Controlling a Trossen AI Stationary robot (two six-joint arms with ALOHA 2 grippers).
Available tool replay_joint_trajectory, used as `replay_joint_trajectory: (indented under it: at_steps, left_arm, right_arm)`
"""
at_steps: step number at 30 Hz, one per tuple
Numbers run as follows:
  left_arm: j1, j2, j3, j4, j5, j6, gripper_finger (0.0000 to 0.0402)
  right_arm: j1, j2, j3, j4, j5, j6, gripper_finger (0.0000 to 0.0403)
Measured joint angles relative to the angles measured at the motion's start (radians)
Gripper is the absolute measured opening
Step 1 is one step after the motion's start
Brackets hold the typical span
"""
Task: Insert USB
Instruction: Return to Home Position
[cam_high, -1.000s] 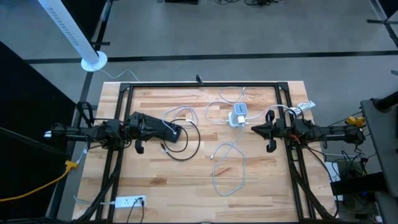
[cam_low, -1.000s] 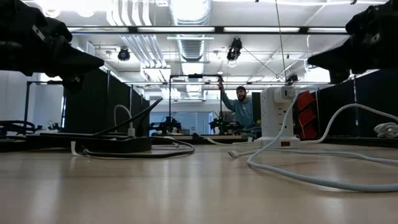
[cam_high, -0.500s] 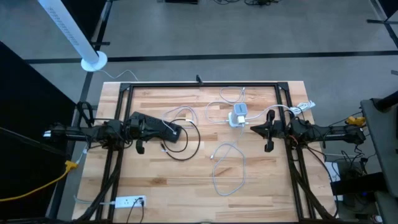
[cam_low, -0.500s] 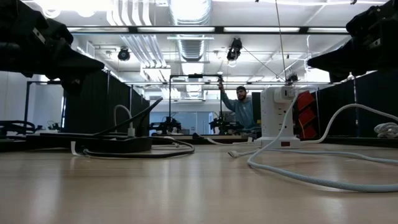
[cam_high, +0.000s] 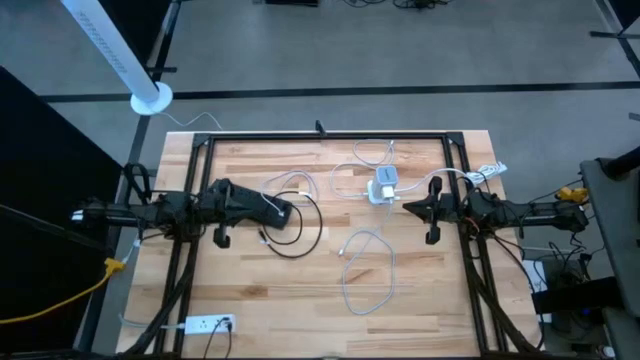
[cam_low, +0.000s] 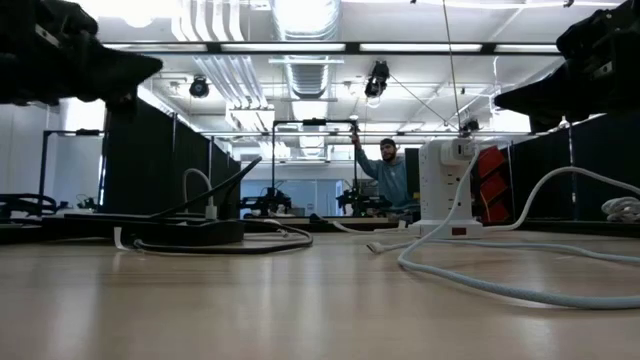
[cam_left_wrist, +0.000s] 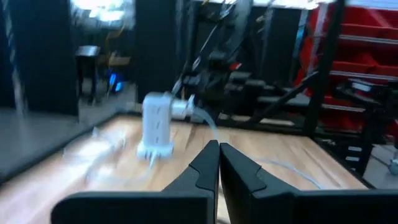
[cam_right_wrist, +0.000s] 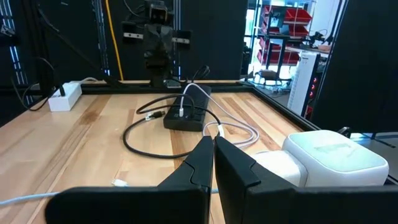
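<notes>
A white cable lies in loops on the wooden table; its plug end rests on the wood and also shows in the right wrist view. A white charger block stands upright at the far middle and shows in the low view and the left wrist view. A black power strip lies left of centre with cables plugged in. My left gripper is shut and hangs above the strip. My right gripper is shut and hangs just right of the block.
A black cable loops beside the power strip. A white power strip lies at the near left edge. A black frame runs around the table. A person stands in the room beyond.
My left gripper has gone up, staying shut; in the low view its fingers stand higher than before. The cable, the block and the strip lie as they were.
</notes>
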Motion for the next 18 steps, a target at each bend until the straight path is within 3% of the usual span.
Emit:
replay_joint_trajectory:
  at_steps: [6, 12, 18]
  left_arm:
    - [0.000, -0.082, 0.000, 0.004, 0.053, 0.071, 0.0000]
    - [0.002, -0.099, 0.000, -0.151, 0.068, -0.032, 0.0000]
    - [0.004, -0.105, 0.000, -0.204, 0.082, 0.013, 0.0000]
  right_arm:
    - [0.000, 0.000, 0.000, 0.000, -0.006, -0.001, 0.0000]
    - [0.000, 0.000, 0.000, -0.001, -0.007, -0.002, 0.0000]
    - [0.000, 0.001, 0.000, -0.001, -0.007, 0.000, 0.0000]
